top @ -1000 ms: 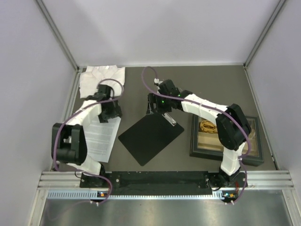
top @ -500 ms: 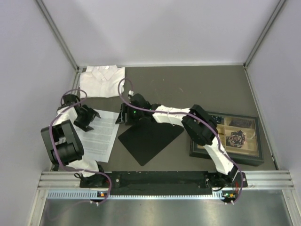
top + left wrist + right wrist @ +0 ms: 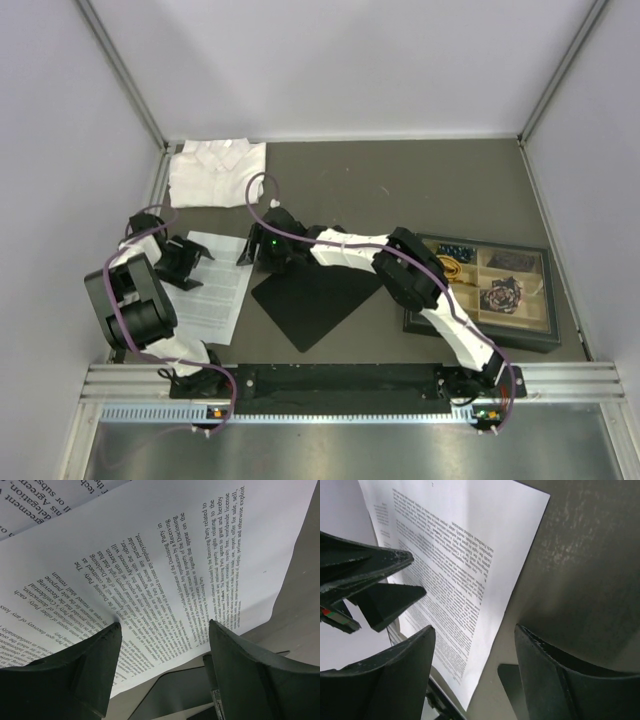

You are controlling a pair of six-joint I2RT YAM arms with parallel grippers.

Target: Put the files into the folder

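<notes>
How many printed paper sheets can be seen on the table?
2 at least: one sheet and a second sheet overlap, left of the black folder, by the left hand. More may be hidden beneath.

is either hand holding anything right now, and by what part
Nothing is held. The left hand and the right hand both stand open at the files, with no sheet pinched between their fingers.

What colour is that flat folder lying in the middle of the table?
The folder is plain black; the top external view shows it best.
</notes>
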